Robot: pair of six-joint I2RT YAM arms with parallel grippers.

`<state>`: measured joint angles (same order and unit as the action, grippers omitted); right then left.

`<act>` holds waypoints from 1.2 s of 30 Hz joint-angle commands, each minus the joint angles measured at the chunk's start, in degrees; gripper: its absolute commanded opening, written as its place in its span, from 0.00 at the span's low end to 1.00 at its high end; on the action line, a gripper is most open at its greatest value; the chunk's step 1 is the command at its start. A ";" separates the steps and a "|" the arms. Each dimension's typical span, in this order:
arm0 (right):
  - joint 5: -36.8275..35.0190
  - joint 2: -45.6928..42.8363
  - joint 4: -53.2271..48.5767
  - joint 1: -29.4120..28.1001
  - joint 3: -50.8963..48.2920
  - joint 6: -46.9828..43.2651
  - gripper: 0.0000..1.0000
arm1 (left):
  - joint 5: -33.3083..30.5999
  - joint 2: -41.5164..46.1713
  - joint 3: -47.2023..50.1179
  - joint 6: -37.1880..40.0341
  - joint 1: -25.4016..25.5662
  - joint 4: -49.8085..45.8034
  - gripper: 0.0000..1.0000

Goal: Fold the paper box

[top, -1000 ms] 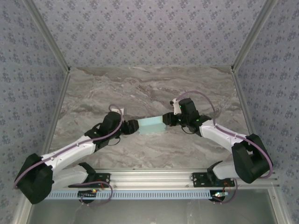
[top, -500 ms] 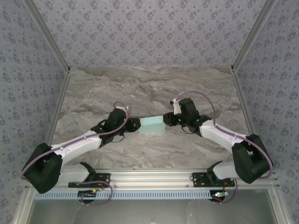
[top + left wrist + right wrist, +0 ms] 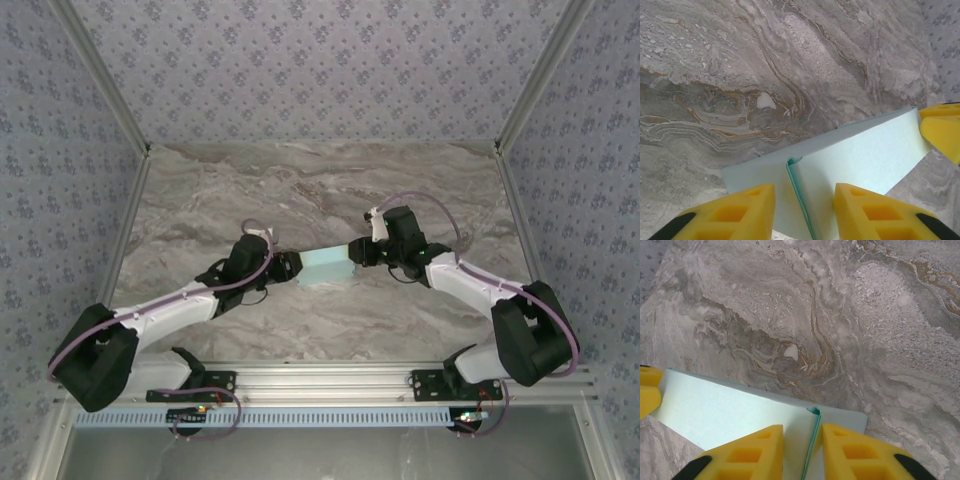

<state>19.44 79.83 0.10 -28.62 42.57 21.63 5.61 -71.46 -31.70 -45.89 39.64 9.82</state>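
Paper box (image 3: pixel 327 266) stood part-folded, walls raised, near mid-table (image 3: pixel 300 190), held between my 2 grippers. Left gripper (image 3: pixel 291 268) sat at its left end, jaws part-spread astride a raised card edge. Right gripper (image 3: pixel 358 252) sat at the right end, jaws narrower, also astride a card edge. Could not tell whether either pair of pads pressed on the card.

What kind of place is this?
Probably a robot test booth: marble-look table, patterned walls around it, a left arm and a right arm bolted to a metal rail, a blue paper box between them.
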 commanded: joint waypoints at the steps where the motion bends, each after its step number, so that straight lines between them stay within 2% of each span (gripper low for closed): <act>1: 2.78 2.54 -10.91 -0.65 -1.17 -0.10 0.30 | 0.45 -1.90 -1.86 1.33 0.04 -5.53 0.39; 9: 8.06 2.12 -4.61 0.36 -1.72 3.34 0.33 | 3.03 -3.83 -3.13 -0.68 -0.03 -1.67 0.41; 18: 6.46 -0.84 2.35 1.42 0.40 4.92 0.26 | 4.49 -7.37 -9.62 -1.36 -2.06 2.48 0.40; 30: 3.86 2.53 4.48 6.55 5.13 0.93 0.24 | 6.39 -20.01 -23.52 2.07 -3.66 3.27 0.40; 36: 2.71 4.83 3.68 7.23 4.97 -0.77 0.24 | 6.52 -23.38 -23.66 2.32 -3.67 3.48 0.40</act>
<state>20.40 83.26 2.42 -20.80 46.02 23.00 7.51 -93.67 -53.87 -44.60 34.98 10.46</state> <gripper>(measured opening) 0.244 0.400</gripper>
